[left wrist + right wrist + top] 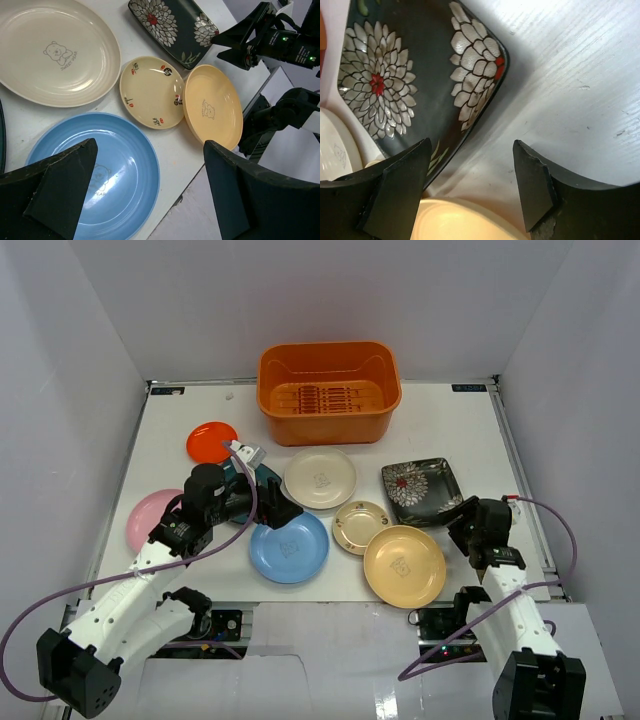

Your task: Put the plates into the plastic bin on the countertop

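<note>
My left hand [150, 196], fingers spread and empty, hangs right over the round blue plate [120, 165], nearer than my right arm, with the deep orange plastic bin [330, 432] straight ahead across the desk [450, 430].

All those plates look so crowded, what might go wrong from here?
The open left tool hovers over the blue plate, which sits near the front edge of the table; a nudge might push it off. The yellow plate touches the small patterned plate, so lifting one may drag the other.
</note>
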You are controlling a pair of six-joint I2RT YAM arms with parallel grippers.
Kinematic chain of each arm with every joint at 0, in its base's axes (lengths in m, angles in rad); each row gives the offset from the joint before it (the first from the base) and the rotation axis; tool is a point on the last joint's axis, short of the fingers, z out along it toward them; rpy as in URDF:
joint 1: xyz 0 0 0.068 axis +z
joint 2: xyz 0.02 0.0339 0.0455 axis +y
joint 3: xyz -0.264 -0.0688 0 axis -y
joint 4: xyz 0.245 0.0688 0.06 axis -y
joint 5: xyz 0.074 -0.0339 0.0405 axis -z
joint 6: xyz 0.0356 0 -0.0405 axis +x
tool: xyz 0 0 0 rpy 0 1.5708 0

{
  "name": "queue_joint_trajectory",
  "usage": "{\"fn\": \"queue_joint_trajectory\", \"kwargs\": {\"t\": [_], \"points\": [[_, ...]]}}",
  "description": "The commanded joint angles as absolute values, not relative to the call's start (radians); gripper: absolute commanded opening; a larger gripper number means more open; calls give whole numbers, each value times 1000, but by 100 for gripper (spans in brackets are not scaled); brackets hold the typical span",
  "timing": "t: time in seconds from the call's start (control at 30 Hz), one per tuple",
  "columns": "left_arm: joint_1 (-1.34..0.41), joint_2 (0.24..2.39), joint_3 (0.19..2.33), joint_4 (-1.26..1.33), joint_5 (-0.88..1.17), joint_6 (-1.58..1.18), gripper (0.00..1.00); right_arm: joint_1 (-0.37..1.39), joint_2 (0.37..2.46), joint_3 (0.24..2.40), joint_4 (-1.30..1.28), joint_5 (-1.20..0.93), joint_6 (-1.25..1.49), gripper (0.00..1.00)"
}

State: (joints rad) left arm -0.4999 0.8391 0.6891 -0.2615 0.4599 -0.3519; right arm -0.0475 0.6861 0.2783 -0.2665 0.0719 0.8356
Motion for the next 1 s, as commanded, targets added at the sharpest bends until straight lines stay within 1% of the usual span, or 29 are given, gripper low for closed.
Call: {"fn": "queue_joint_trajectory", "kwargs": {"t": [0.0, 0.1, 0.23, 0.27, 0.37, 0.4, 0.47, 0.5, 0.53, 0.57, 0.6, 0.63, 0.7, 0.8, 0.83, 0.97], "points": [[-503, 822, 732, -279, 416, -342, 98, -83, 735, 244, -128, 40, 864, 72], [-503, 830, 732, -285, 396, -342, 98, -104, 784, 187, -13, 11, 902, 72], [-505, 844, 738, -290, 368, -348, 98, -130, 865, 115, 214, -44, 986, 70], [-505, 847, 738, -291, 365, -350, 98, -133, 882, 91, 245, -40, 1008, 67], [-505, 856, 739, -291, 338, -356, 98, -140, 968, 54, 383, -43, 1078, 63], [-505, 857, 738, -293, 328, -356, 98, -140, 989, 49, 409, -40, 1094, 54], [-503, 858, 738, -293, 304, -359, 98, -141, 1031, 46, 452, -20, 1112, 44], [-505, 854, 736, -293, 298, -360, 98, -143, 1034, 43, 460, -8, 1130, 31], [-505, 851, 735, -295, 288, -360, 98, -141, 1026, 43, 468, 32, 1135, 24], [-505, 850, 733, -295, 281, -362, 98, -144, 1013, 43, 472, 44, 1138, 20], [-503, 851, 733, -293, 266, -362, 98, -144, 997, 46, 471, 57, 1140, 13], [-505, 851, 733, -293, 258, -362, 98, -146, 953, 49, 469, 78, 1137, 11], [-505, 851, 735, -293, 245, -362, 98, -149, 898, 70, 444, 103, 1105, 8], [-503, 854, 736, -295, 232, -360, 98, -150, 778, 133, 346, 155, 1045, 8], [-500, 851, 739, -295, 229, -362, 98, -152, 720, 187, 325, 179, 995, 8], [-500, 841, 741, -298, 219, -362, 98, -150, 608, 348, 267, 204, 850, 8]]}}
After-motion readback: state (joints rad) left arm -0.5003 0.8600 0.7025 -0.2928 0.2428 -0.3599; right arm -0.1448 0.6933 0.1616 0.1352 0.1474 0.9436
